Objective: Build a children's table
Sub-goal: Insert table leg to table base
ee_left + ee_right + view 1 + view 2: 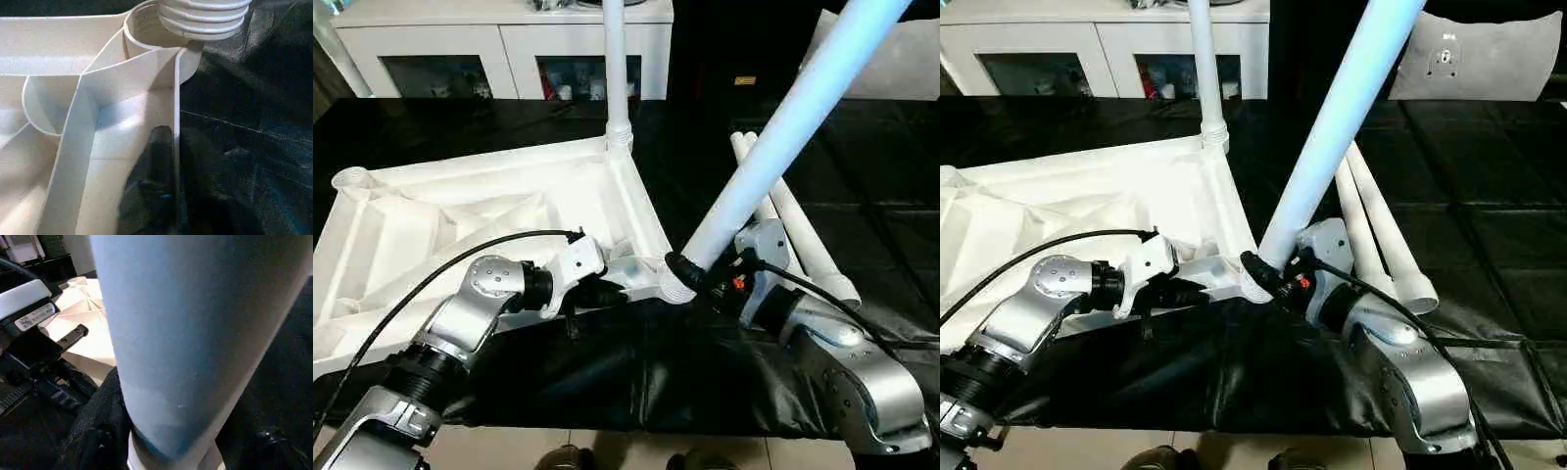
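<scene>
Right gripper (pixel 697 277) clamping a leg (pixel 773 147), tilting up and rightward, threaded end meeting near corner socket (pixel 146 29). Left gripper (pixel 603 292) pinching top (pixel 460 215) rim just beside, narrowly, steadying.

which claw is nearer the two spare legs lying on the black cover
Right. The right claw, gripping the tilted leg, sits just beside the spare legs; the left claw pinches the tabletop rim farther away.

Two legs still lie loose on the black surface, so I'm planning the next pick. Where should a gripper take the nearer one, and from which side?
Grip the nearer loose leg mid-shaft, from above, fingers across it. It lies flat against the second leg, so only its top and outer side seem free; the flared end looks too wide.
</scene>
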Tool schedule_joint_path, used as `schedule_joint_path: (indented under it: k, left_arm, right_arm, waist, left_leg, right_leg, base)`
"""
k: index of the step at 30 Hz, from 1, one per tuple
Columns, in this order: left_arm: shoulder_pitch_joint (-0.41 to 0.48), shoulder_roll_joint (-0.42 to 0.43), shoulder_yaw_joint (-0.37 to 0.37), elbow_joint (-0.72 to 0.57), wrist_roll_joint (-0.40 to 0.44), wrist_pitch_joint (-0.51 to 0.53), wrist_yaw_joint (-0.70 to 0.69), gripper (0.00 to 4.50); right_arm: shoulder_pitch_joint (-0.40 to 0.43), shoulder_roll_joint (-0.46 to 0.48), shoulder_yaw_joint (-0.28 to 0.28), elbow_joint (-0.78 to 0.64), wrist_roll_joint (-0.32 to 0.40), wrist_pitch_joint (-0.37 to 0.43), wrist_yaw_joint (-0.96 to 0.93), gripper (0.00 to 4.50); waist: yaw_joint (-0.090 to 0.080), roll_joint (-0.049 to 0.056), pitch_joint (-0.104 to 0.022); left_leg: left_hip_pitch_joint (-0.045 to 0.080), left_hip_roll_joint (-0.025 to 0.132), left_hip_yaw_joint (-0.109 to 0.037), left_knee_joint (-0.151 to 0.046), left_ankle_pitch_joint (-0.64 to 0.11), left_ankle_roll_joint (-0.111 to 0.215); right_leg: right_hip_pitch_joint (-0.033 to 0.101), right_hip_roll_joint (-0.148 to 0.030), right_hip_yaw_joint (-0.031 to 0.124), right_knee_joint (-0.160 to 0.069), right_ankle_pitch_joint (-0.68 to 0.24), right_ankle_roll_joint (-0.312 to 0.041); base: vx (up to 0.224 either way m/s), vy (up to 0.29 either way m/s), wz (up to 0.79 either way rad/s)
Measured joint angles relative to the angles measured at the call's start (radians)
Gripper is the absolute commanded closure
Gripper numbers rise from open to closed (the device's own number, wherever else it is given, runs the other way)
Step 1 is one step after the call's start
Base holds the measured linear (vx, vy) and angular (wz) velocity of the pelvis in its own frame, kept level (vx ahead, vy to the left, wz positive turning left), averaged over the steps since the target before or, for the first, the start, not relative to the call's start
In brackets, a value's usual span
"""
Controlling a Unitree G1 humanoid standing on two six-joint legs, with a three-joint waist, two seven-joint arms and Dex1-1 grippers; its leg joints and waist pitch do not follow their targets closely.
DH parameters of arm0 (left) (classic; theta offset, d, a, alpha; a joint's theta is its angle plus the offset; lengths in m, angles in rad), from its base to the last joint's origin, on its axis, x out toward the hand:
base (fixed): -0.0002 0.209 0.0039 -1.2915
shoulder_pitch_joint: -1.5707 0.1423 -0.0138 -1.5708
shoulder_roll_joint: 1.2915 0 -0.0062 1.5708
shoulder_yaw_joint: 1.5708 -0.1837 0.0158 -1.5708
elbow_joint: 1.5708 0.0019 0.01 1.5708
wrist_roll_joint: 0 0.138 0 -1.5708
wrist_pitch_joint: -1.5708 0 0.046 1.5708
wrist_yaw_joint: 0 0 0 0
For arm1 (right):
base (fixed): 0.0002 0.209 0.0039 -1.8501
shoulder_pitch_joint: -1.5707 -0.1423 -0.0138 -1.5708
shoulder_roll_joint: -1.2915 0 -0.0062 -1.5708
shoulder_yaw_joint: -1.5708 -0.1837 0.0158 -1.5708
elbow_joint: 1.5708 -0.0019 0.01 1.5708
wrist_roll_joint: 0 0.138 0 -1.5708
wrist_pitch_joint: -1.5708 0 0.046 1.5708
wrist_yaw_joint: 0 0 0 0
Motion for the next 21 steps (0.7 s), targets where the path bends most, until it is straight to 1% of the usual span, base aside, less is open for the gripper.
schedule_joint_path:
  k: [1, 2, 4, 9, 10, 11, 15, 16, 21]
  left_arm:
    - [0.000, 0.000, 0.000, 0.000, 0.002, -0.001, 0.004, 3.79]
    - [0.000, -0.001, 0.000, 0.001, 0.003, -0.001, 0.008, 3.66]
    - [0.000, -0.003, 0.000, 0.006, 0.009, -0.013, 0.015, 3.56]
    - [0.000, -0.005, 0.004, 0.012, 0.008, -0.021, 0.020, 3.56]
    - [0.000, -0.010, 0.009, 0.013, 0.007, -0.019, 0.019, 3.83]
    - [0.000, -0.012, 0.011, 0.013, 0.006, -0.018, 0.019, 3.90]
    - [0.000, -0.013, 0.012, 0.013, 0.000, -0.013, 0.008, 3.97]
    - [0.000, -0.013, 0.012, 0.013, 0.000, -0.013, 0.008, 4.25]
    - [0.000, -0.012, 0.011, 0.014, 0.002, -0.016, -0.001, 4.42]
  right_arm:
    - [-0.002, 0.000, 0.003, 0.001, 0.000, 0.000, 0.001, 2.60]
    - [-0.005, 0.000, 0.005, 0.003, 0.000, 0.001, 0.003, 2.60]
    - [-0.013, -0.003, 0.013, 0.010, -0.001, 0.001, 0.005, 2.60]
    - [-0.016, -0.003, 0.016, 0.012, -0.001, 0.001, 0.006, 2.60]
    - [-0.016, -0.003, 0.016, 0.012, -0.002, 0.001, 0.006, 2.60]
    - [-0.016, -0.003, 0.016, 0.012, -0.001, 0.001, 0.006, 2.60]
    - [-0.016, -0.008, 0.018, 0.012, -0.002, 0.001, 0.007, 2.60]
    - [-0.016, -0.011, 0.020, 0.012, -0.002, 0.001, 0.008, 2.60]
    - [-0.016, -0.012, 0.020, 0.012, -0.002, 0.000, 0.008, 2.60]
  waist:
    - [0.000, -0.001, 0.000]
    - [0.001, -0.001, 0.000]
    - [0.001, -0.002, 0.000]
    - [0.003, -0.004, 0.000]
    - [0.004, -0.005, 0.000]
    - [0.005, -0.005, 0.000]
    - [0.008, -0.005, 0.000]
    - [0.008, -0.005, 0.000]
    - [0.010, -0.005, 0.000]
  left_leg:
    - [0.000, 0.000, 0.000, 0.000, 0.000, 0.000]
    - [0.000, 0.000, 0.000, 0.000, 0.000, -0.001]
    - [0.001, 0.000, 0.000, 0.000, 0.000, -0.001]
    - [0.001, 0.000, 0.001, 0.000, -0.001, -0.003]
    - [0.001, 0.000, 0.001, 0.000, -0.001, -0.003]
    - [0.000, 0.001, 0.001, 0.000, -0.001, -0.003]
    - [0.000, 0.001, 0.002, 0.000, -0.001, -0.003]
    - [0.000, 0.001, 0.002, 0.000, -0.001, -0.003]
    - [0.001, 0.001, 0.002, 0.000, -0.001, -0.003]
  right_leg:
    - [0.000, 0.000, 0.000, 0.000, 0.000, 0.000]
    - [0.000, 0.000, 0.000, 0.000, 0.000, 0.000]
    - [0.000, 0.000, 0.000, 0.000, 0.000, 0.000]
    - [0.000, 0.000, 0.000, 0.000, 0.001, 0.000]
    - [0.000, 0.000, 0.000, 0.000, 0.001, 0.000]
    - [0.000, 0.000, 0.000, 0.000, 0.001, 0.000]
    - [0.000, 0.000, 0.000, 0.000, 0.001, 0.000]
    - [0.000, 0.000, 0.000, 0.000, 0.001, 0.000]
    - [0.000, 0.000, 0.000, 0.000, 0.001, 0.000]
  base:
    - [0.000, 0.000, 0.00]
    - [0.000, 0.000, 0.00]
    - [0.000, 0.000, 0.00]
    - [0.000, 0.000, 0.00]
    - [0.000, 0.000, 0.00]
    - [0.000, 0.000, 0.00]
    - [0.000, 0.000, 0.00]
    - [0.000, 0.000, 0.00]
    - [0.000, 0.000, 0.00]
